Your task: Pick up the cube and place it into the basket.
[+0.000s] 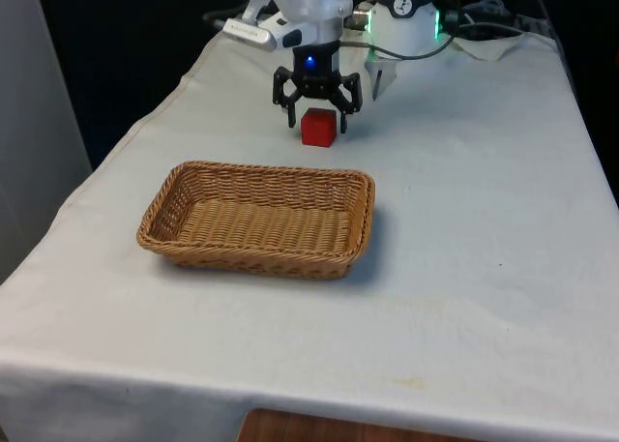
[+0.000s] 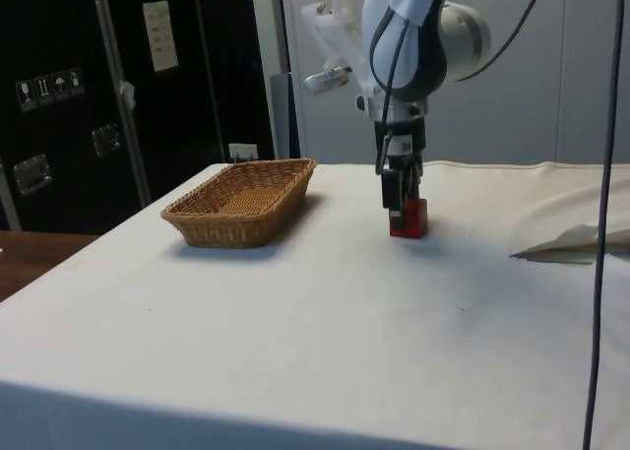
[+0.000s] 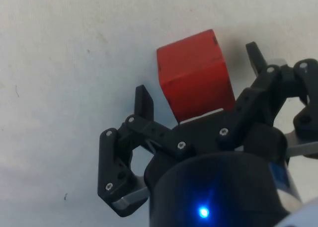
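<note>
Wicker basket (image 1: 259, 219) with nothing inside, red cube (image 1: 318, 128) beyond, gripper (image 1: 316, 106) spread astride cube

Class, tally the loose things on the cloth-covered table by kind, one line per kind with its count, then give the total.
Cube: 1, red, between the open fingers of the gripper
Basket: 1, wicker
Total: 2

Cube (image 1: 318, 128) on table (image 1: 484, 229) behind basket (image 1: 259, 220); claw (image 1: 316, 121) straddles cube, fingers spread.
</note>
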